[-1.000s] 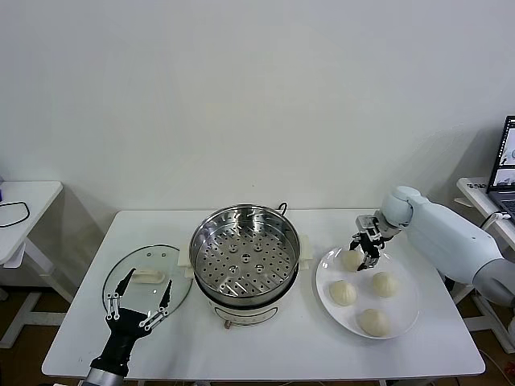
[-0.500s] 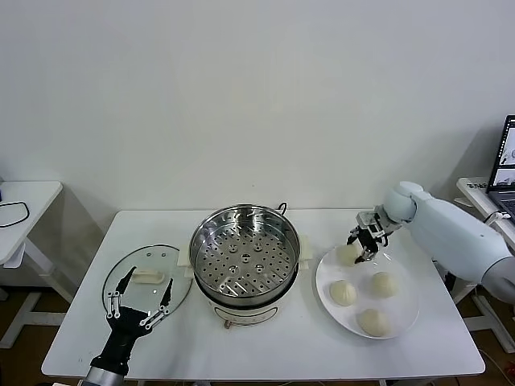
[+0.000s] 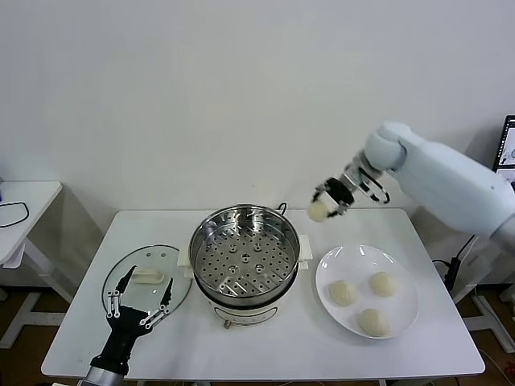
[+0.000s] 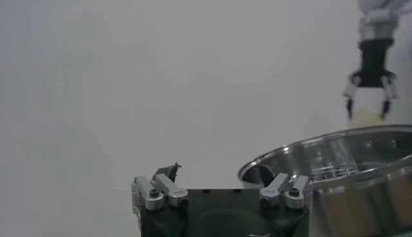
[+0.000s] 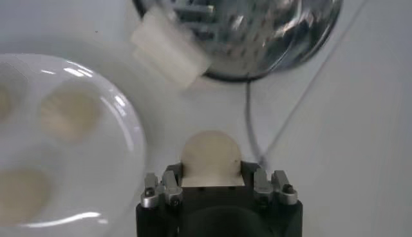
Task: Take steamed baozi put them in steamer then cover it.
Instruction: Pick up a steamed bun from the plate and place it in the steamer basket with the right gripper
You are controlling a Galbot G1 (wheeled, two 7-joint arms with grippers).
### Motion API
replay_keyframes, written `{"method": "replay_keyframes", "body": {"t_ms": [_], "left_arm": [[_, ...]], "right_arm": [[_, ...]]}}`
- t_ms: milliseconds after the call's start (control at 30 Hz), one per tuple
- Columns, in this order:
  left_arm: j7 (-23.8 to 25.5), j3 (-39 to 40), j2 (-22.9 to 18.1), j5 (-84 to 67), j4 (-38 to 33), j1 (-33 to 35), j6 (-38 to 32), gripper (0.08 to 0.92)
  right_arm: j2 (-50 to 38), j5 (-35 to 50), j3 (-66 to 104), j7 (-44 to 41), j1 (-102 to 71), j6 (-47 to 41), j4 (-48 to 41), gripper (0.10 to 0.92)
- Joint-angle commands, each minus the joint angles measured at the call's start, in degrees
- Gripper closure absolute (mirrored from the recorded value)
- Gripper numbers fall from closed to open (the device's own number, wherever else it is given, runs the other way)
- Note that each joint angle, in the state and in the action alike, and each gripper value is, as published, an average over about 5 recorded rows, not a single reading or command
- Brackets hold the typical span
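Note:
My right gripper is shut on one cream-white steamed baozi, in the air just right of the steamer's back rim and above it. In the right wrist view the baozi sits between the jaws. The shiny steamer stands mid-table, its perforated basket bare. Three more baozi lie on the white plate to its right. The glass cover lies flat left of the steamer. My left gripper hovers open over the cover, holding nothing.
The steamer's white base has side handles, and a cord trails behind it on the white table. A small side table stands at the far left, and a laptop at the far right.
My right gripper has lifted one baozi off the plate and carried it up and left toward the steamer. Three baozi stay on the plate. The left arm has not moved.

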Motion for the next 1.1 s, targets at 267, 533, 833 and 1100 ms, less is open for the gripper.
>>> {"method": "replay_keyframes", "body": {"t_ms": [267, 533, 833, 1100], "left_arm": [[-0.09, -0.1, 0.19, -0.08, -0.22, -0.08, 0.2, 0.177], [-0.16, -0.33, 0.07, -0.23, 0.03, -0.02, -0.11, 0.177], [-0.4, -0.46, -0.16, -0.37, 0.13, 0.16, -0.54, 0.177], [-0.42, -0.6, -0.12, -0.49, 0.16, 0.15, -0.64, 0.177]], "right_arm": [[17.72, -9.93, -4.27, -0.93, 1.37, 12.44, 0.42, 0.397], [20.94, -16.08, -4.09, -0.49, -4.15, 12.63, -3.77, 0.397], [23.92, -21.08, -1.77, 0.21, -7.16, 14.53, -9.39, 0.387], [25.47, -22.67, -0.73, 0.73, -9.16, 15.25, -11.86, 0.369]]}}
